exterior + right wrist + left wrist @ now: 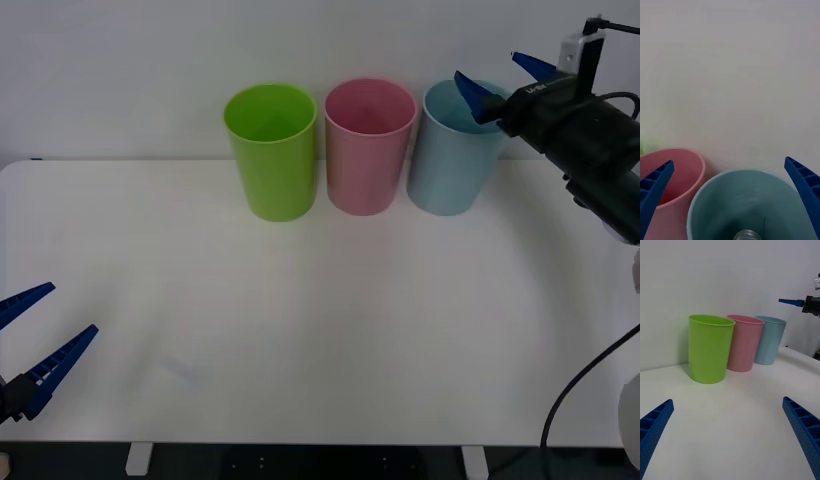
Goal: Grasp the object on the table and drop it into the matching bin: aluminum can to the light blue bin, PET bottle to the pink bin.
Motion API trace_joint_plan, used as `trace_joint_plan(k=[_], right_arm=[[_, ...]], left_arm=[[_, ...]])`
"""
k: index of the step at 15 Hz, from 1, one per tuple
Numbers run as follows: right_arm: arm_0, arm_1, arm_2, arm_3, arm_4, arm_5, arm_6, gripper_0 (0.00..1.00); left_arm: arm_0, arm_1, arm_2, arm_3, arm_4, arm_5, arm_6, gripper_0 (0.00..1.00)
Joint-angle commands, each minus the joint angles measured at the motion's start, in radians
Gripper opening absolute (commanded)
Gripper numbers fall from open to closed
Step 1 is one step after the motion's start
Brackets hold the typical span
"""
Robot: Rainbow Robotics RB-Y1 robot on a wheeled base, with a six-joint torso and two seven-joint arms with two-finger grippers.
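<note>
While the white table (300,330) spreads wide across the front view, three tall round bins stand in a row along its far edge, against a pale wall. A lime green bin (271,150) is on the robot's left, the pink bin (369,145) stands in the middle, and the light blue bin (455,150) is on the right. Each bin stands just beside its neighbour, and all three are upright with their mouths open.

At the right side, the black right arm reaches to the light blue bin, and the right pincer (503,85) hangs over that bin's mouth with its blue ribbed fingers spread wide and nothing between them. In the right wrist view the two fingers sit at the corners, one (655,187) before the pink bin and the other (805,187) at the far side of the light blue bin.

Near the front left corner of the table, the left pincer (30,340) is held well above it, its fingers also wide apart and holding nothing, pointed across the table toward the bins.

Deep inside the light blue bin, the silver top of the aluminum can (747,235) shows at the bottom.
</note>
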Motion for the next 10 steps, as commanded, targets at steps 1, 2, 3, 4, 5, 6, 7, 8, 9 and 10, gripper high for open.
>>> trace_joint_plan(k=[1, 2, 3, 4, 5, 6, 7, 8, 9, 10], right_arm=[[0.096, -0.034, -0.001, -0.076, -0.061, -0.084, 0.002, 1.00], [0.133, -0.046, -0.006, -0.102, -0.086, -0.116, 0.005, 1.00], [0.175, -0.060, -0.012, -0.131, -0.105, -0.148, 0.010, 1.00], [0.213, -0.072, -0.017, -0.157, -0.127, -0.173, 0.013, 1.00], [0.259, -0.084, -0.021, -0.185, -0.155, -0.196, 0.021, 1.00], [0.300, -0.097, -0.023, -0.209, -0.175, -0.217, 0.027, 1.00], [0.345, -0.107, -0.029, -0.234, -0.199, -0.246, 0.034, 1.00], [0.382, -0.113, -0.041, -0.251, -0.214, -0.282, 0.047, 1.00], [0.420, -0.113, -0.066, -0.266, -0.217, -0.338, 0.061, 1.00], [0.449, -0.117, -0.087, -0.278, -0.217, -0.384, 0.073, 1.00]], left_arm=[[0.000, 0.000, 0.000, 0.000, 0.000, 0.000, 0.000, 1.00], [0.000, 0.000, 0.000, 0.000, 0.000, 0.000, 0.000, 1.00], [0.000, 0.000, 0.000, 0.000, 0.000, 0.000, 0.000, 1.00], [0.000, 0.000, 0.000, 0.000, 0.000, 0.000, 0.000, 1.00], [0.000, 0.000, 0.000, 0.000, 0.000, 0.000, 0.000, 1.00], [0.000, 0.000, 0.000, 0.000, 0.000, 0.000, 0.000, 1.00], [0.000, 0.000, 0.000, 0.000, 0.000, 0.000, 0.000, 1.00], [0.000, 0.000, 0.000, 0.000, 0.000, 0.000, 0.000, 1.00], [0.000, 0.000, 0.000, 0.000, 0.000, 0.000, 0.000, 1.00], [0.000, 0.000, 0.000, 0.000, 0.000, 0.000, 0.000, 1.00]])
